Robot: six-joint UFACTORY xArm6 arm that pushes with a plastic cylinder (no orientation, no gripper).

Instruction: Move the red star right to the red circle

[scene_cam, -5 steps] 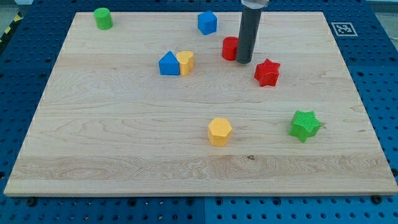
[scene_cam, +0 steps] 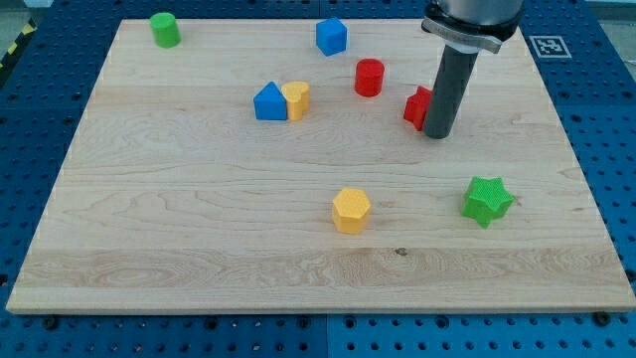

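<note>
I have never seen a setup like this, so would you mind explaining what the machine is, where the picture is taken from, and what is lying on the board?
There is one camera view, looking down at a wooden board on a blue perforated bench. The dark rod is a robot arm's pusher; it holds nothing. My tip rests on the board against the view's right side of the red star, partly hiding it. The red circle sits up and to the view's left. Also there: a green cylinder, blue cube, blue block touching a yellow heart, yellow hexagon and green star.
</note>
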